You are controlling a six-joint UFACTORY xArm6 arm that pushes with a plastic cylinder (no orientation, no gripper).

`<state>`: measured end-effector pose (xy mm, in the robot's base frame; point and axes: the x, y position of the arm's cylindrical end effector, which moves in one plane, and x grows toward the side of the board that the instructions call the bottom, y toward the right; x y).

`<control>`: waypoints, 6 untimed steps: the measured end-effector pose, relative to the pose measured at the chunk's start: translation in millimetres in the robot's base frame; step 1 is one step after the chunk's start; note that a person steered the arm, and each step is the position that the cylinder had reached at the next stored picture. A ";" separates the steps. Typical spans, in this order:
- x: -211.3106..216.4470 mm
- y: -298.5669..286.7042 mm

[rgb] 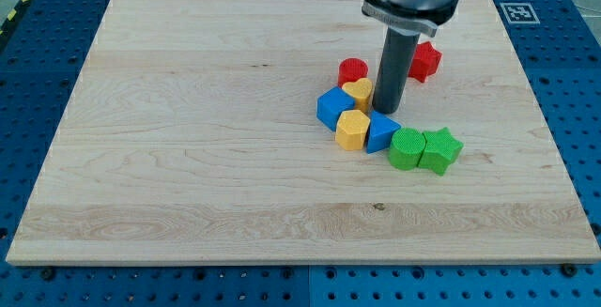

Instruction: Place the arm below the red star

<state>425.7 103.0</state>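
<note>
My tip (pixel 388 111) btwn yellow heart (pixel 359 91) & red star (pixel 424 60).

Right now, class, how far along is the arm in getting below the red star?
Done: my tip already sits lower in the view than the red star. In hand: it rests off to the star's left, beside the yellow heart and the blue block. Left: shifting toward the view's right, directly under the star.

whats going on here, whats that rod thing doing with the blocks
A robot arm's dark rod stands on the wooden board. My tip sits in a cluster of small blocks, beside the yellow heart block and above the blue block. The red star block lies up and to the view's right, so my tip is lower but left of it.
</note>
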 end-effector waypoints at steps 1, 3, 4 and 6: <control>-22.3 -1.8; -20.7 -13.4; -51.2 12.3; -32.0 31.1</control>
